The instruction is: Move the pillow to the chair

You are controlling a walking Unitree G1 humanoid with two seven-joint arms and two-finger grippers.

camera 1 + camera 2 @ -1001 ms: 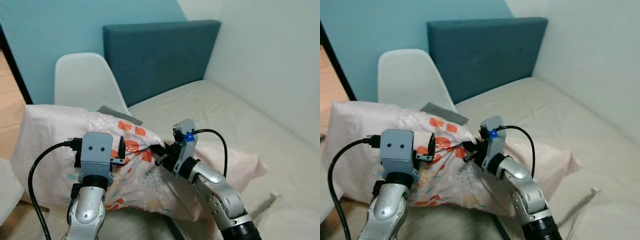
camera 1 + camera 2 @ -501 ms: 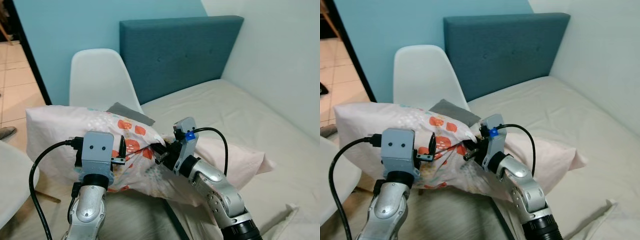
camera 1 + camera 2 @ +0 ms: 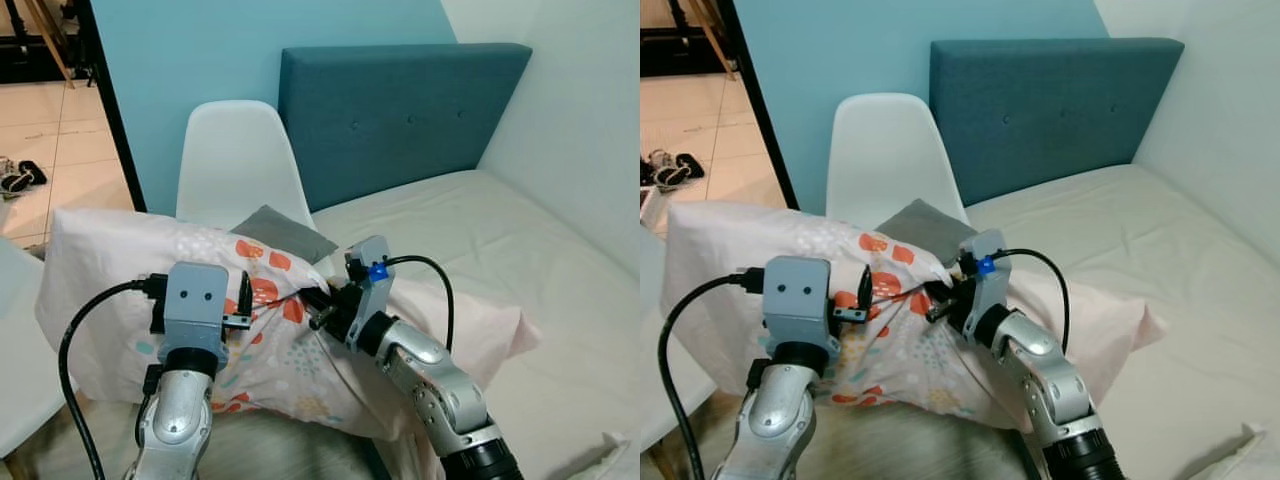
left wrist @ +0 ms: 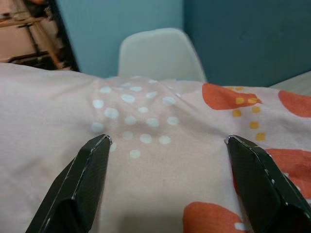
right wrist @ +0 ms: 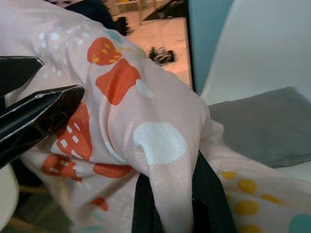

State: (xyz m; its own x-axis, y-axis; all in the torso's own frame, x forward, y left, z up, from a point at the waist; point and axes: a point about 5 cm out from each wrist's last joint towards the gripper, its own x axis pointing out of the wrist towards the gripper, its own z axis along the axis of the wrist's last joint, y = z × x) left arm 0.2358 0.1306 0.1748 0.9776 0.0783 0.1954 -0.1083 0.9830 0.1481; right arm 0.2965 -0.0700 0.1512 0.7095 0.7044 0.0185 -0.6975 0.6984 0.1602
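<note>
Bedroom setting: note the light blue wall (image 3: 200,60) across the upper left of the head views, the dark teal headboard (image 3: 400,110) at upper centre, and the white wall (image 3: 580,130) at the upper right. The bed (image 3: 480,230), covered in a plain cream sheet, runs from centre to the right edge. Tiled floor (image 3: 50,130) shows through the doorway at the far upper left.

No brand, label or legible writing can be read on any item. No containers are present.

Locate the pillow (image 3: 110,270) in the lower left and centre of the head views. Its case is pale pink, printed with white dots, orange-red shapes and small yellow dots. It is held up in front of the robot, and its right end trails onto the bed edge.

Locate the chair (image 3: 235,160), a white moulded shell seat, at upper centre-left, directly behind the pillow and just beside the headboard. A grey cushion (image 3: 285,232) lies on its seat, partly hidden by the pillow.

Left pincer (image 4: 167,145): you see its two black fingers (image 4: 92,165) spread wide, pressed against the pillow fabric on either side of a dotted patch.

Right pincer (image 5: 172,194): its fingers are pressed together, pinching a bunched fold of the pillow case. In the head view it sits at centre (image 3: 318,308), gripping the top edge of the pillow.

Part of a second white chair (image 3: 20,360) appears at the lower left edge.
</note>
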